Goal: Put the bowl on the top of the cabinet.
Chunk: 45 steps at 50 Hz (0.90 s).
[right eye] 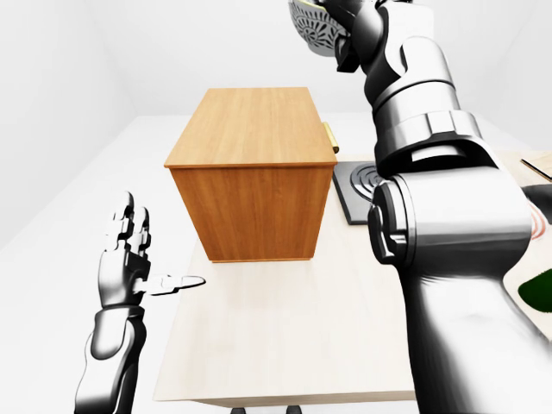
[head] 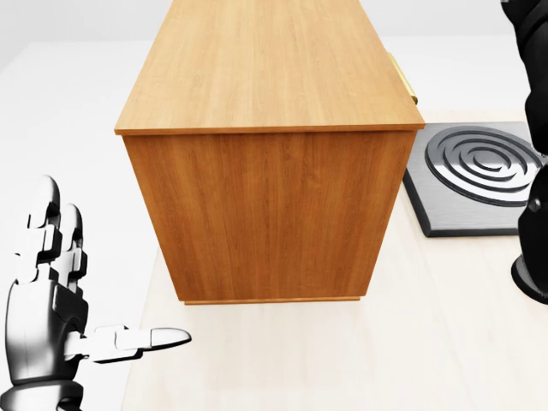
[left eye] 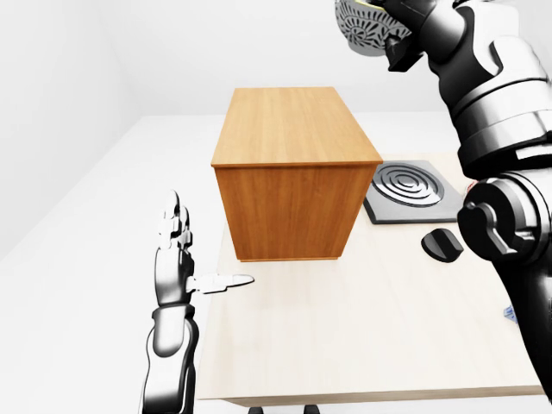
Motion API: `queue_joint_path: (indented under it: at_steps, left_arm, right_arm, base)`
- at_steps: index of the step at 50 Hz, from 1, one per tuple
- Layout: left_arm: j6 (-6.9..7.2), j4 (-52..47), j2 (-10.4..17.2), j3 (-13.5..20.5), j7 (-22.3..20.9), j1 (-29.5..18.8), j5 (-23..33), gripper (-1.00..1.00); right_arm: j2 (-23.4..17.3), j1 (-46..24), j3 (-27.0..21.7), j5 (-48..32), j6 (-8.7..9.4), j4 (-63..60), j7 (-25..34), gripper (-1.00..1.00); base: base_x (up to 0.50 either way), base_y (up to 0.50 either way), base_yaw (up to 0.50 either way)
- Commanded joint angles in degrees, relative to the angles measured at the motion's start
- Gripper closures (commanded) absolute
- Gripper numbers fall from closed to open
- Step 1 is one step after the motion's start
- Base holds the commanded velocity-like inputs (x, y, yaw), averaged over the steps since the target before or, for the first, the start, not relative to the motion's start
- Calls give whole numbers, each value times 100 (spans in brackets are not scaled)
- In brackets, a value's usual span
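Right hand (left eye: 398, 33) has its fingers wrapped round the patterned bowl (left eye: 366, 28), held high, up and right of the cabinet (left eye: 289, 125) top, so it needs to go left and down, left hand (left eye: 177, 259) just open

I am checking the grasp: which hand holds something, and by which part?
The right hand holds the patterned bowl, apparently at its rim, high above the cabinet. The left hand is open and empty.
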Motion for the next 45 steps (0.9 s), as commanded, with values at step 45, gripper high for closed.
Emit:
queue_joint_path:
  at_steps: [45]
  left_arm:
    - [0, 22, 1, 22, -95, 37, -44, -100]
  right_arm:
    - [1586, 329, 268, -512, 0, 76, -198, 100]
  base:
    - [0, 0, 0]
